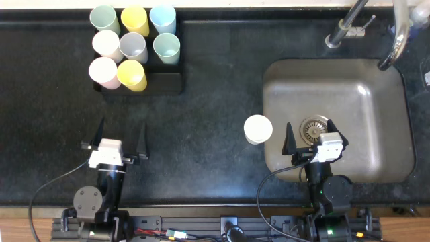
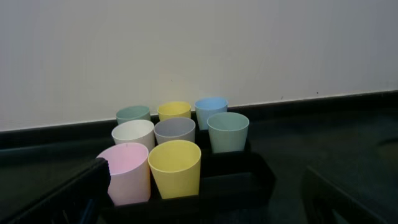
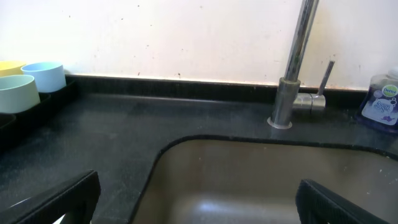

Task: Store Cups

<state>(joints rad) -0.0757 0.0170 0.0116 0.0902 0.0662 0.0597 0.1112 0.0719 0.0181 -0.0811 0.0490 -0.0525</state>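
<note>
A black tray (image 1: 171, 83) at the back left of the dark counter holds several cups: pale green (image 1: 104, 18), yellow (image 1: 134, 20), blue (image 1: 162, 18), white (image 1: 107, 44), grey (image 1: 133, 47), green (image 1: 166, 48), pink (image 1: 103, 72) and yellow (image 1: 132, 75). Its near right slot is bare. A lone white cup (image 1: 258, 129) stands on the counter by the sink's left rim. My left gripper (image 1: 121, 128) is open in front of the tray, well short of it; its fingers (image 2: 74, 193) frame the pink cup (image 2: 127, 173) and yellow cup (image 2: 176, 168). My right gripper (image 1: 310, 128) is open over the sink, right of the white cup.
The steel sink (image 1: 376, 94) takes up the right side, with a faucet (image 1: 342, 30) behind it and a soap bottle (image 3: 382, 99) at the far right. Dark counter (image 1: 215, 87) lies between tray and sink. A wall runs along the back.
</note>
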